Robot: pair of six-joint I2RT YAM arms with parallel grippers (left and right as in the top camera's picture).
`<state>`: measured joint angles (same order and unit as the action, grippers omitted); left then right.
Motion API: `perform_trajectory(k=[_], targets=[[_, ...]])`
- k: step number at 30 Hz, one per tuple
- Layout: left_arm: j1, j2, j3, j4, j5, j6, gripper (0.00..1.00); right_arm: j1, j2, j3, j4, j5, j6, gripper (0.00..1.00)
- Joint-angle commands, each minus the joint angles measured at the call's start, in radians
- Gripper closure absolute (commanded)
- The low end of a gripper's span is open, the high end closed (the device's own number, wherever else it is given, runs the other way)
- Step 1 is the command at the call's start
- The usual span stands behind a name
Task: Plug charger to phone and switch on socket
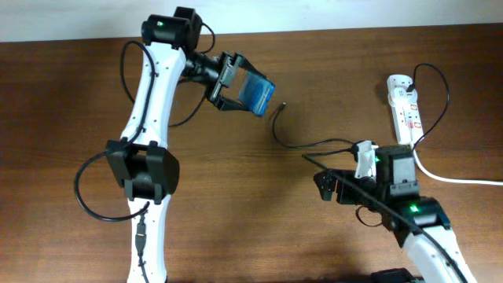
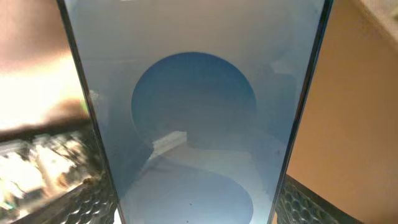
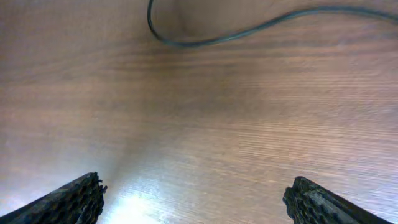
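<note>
Left gripper (image 1: pixel 238 90) clamps the phone (image 1: pixel 255 93); charger (image 1: pixel 280 107) tip lies just beside it.

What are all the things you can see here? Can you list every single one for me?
phone: one, blue-and-white screen with black frame, held at the far middle of the table
charger: one, thin black cable, curls from the socket toward the phone; its tip lies loose, not plugged in
socket: one, white strip with red marks, far right of the table
thick white cord: one, white, runs from the socket off the right edge
table: one, brown wood, under everything
left gripper: one, black, closed on the phone
right gripper: one, black, open and holding nothing, over bare wood near the charger
</note>
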<state>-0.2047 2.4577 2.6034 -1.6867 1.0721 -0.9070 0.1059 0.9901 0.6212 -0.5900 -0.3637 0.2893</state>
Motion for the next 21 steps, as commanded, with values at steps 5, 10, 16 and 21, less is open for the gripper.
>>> perform_trajectory(k=[5,10,16,21], targets=[[0.013,-0.018,0.028,-0.002,0.155,-0.125,1.00,0.005,0.101,0.019,0.030,-0.100,0.068,0.02],[0.006,-0.018,0.028,-0.002,-0.277,-0.189,1.00,0.005,0.101,0.019,0.222,-0.235,0.284,0.03],[-0.101,-0.018,0.028,-0.002,-0.635,-0.336,1.00,0.006,0.102,0.019,0.444,-0.230,0.649,0.13],[-0.183,-0.018,0.027,-0.002,-0.636,-0.364,1.00,0.021,0.159,0.019,0.534,-0.200,0.719,0.24]])
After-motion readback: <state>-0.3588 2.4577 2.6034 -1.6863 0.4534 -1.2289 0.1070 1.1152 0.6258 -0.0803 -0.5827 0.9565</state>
